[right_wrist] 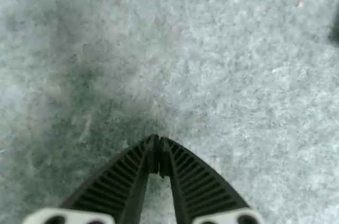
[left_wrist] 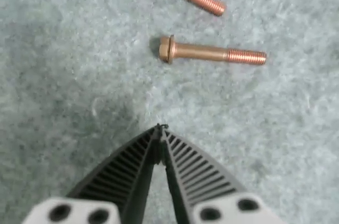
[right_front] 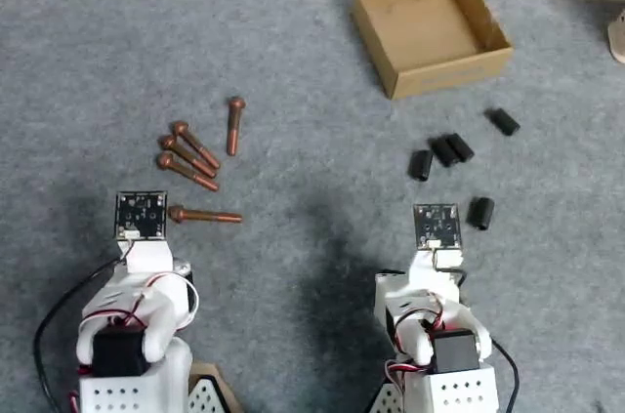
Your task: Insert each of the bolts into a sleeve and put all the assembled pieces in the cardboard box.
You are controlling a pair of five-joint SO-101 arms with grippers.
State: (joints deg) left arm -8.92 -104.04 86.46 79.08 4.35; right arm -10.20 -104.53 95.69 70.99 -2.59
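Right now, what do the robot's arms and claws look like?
The left arm and right arm are white plastic with black motor blocks and thin red wires, each carrying a small square circuit board. The left gripper and right gripper have black, ribbed, wedge-shaped fingers.

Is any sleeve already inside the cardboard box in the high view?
No: the cardboard box has a bare floor, and all five black sleeves lie outside it on the grey mat.

Grey felt table [right_front: 312,91]: bolts [right_front: 195,144], sleeves [right_front: 452,149], cardboard box [right_front: 449,73].
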